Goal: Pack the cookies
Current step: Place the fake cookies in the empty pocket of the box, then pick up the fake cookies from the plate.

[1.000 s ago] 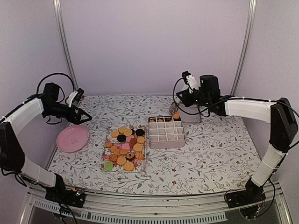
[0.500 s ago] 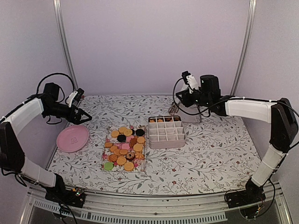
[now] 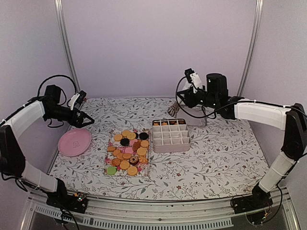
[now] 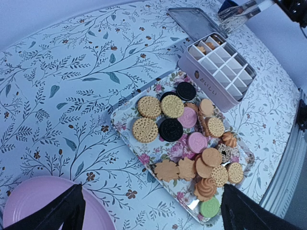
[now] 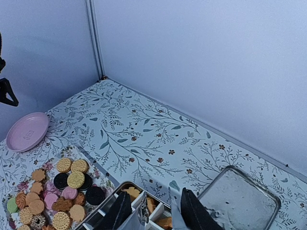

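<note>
- The cookies (image 3: 127,153) are mostly heaped on a flowery tray (image 4: 144,156) about mid-desk. Loads are orange-tan, plus a couple of black ones (image 4: 171,129), a few pink (image 4: 196,142) and one green (image 4: 209,207) at the tray's near-left corner.
- A handful of orange ones are already in the back row of the pink divided box (image 3: 171,138). It sits just right of the tray, so close I can't tell if the two touch.
- The box's metal lid (image 5: 239,201) lies flat on the desk (image 3: 216,153) right behind the box.
- The right pincer (image 3: 172,109) hangs in the air just past the box's back edge. Its fingers are part-way spread and there's a pair of clear tongs between them.
- The left pincer (image 3: 88,120) is way over on the left, up off the desk and above the far edge of the pink plate (image 3: 75,142). It's spread as wide as it goes and not holding anything.
- That plate sits on the desk left of the tray, clearly apart from it.
</note>
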`<state>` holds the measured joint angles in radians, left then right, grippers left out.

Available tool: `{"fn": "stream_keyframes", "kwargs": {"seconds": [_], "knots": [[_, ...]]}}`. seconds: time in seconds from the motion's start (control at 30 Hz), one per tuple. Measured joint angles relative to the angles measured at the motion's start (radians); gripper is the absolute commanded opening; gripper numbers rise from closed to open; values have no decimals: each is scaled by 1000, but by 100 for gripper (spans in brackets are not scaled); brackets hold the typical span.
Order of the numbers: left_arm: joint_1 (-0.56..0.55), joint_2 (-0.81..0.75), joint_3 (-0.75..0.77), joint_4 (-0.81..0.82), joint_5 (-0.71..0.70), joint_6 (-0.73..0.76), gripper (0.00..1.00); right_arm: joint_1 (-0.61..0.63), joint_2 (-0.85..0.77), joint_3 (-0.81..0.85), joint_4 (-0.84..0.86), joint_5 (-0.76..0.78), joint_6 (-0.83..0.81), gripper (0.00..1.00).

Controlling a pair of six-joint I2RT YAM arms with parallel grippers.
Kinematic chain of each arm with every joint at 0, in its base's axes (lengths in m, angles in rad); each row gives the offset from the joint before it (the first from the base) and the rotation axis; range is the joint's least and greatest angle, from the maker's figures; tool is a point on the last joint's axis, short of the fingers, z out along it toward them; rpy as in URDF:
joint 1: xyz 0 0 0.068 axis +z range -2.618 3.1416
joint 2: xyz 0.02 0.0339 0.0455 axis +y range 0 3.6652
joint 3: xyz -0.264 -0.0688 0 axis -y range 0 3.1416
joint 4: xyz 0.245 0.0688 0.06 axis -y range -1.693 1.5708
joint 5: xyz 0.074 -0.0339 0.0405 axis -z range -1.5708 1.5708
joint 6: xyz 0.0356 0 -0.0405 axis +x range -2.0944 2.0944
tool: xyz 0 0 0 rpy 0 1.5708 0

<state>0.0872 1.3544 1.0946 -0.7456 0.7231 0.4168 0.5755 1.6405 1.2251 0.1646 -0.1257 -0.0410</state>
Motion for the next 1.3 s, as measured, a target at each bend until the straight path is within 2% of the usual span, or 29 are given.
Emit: {"fn": "stream_keyframes", "kwargs": {"seconds": [0.3, 0.5, 0.8, 1.3], "knots": [[0, 0, 0, 0, -3, 0, 99, 263, 18, 83, -22, -5, 0, 36], [0, 0, 0, 0, -4, 0, 99, 394, 133, 200, -17, -38, 6, 38], [0, 0, 0, 0, -6, 0, 99, 413, 259, 215, -40, -48, 25, 40], [0, 0, 0, 0, -6, 1, 99, 412, 319, 223, -43, -10, 10, 41]]}}
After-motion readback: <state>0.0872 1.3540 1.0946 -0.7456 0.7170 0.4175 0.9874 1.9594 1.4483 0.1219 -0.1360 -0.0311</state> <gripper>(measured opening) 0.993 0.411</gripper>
